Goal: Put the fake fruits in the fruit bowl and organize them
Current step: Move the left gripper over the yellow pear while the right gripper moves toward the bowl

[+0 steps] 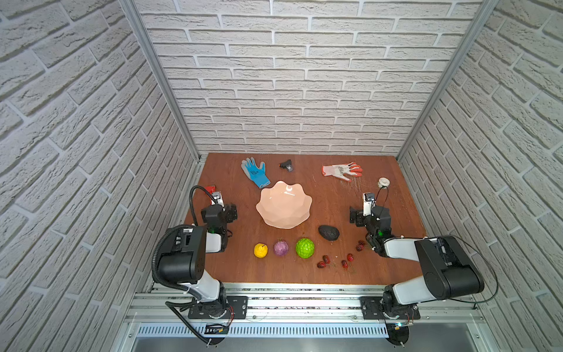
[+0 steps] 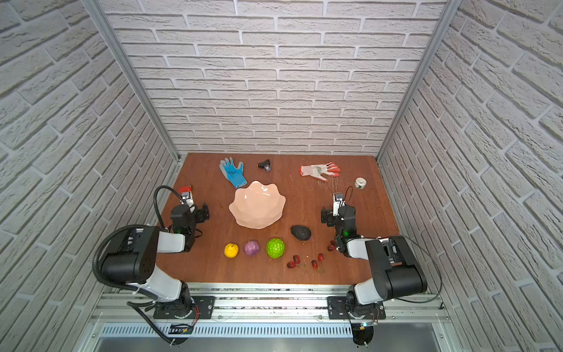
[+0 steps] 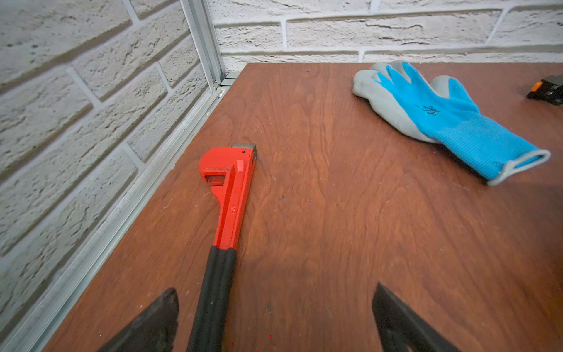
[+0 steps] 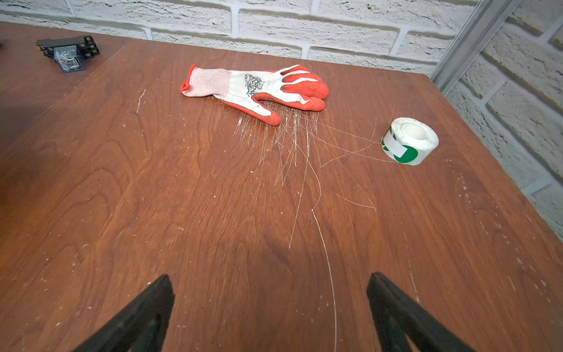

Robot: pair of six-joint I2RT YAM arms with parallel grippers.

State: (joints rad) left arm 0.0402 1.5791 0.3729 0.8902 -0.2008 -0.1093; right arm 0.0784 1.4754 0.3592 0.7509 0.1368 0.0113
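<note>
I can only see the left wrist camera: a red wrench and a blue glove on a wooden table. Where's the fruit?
Observer: Near the table's front edge, a yellow fruit, purple fruit and green ball lie in a row.
Operator: And the bowl?
Observer: The pink fruit bowl sits mid-table, nothing in it.
Operator: Is the other arm holding something?
Observer: No, the right fingers are open, nothing between them.
</note>
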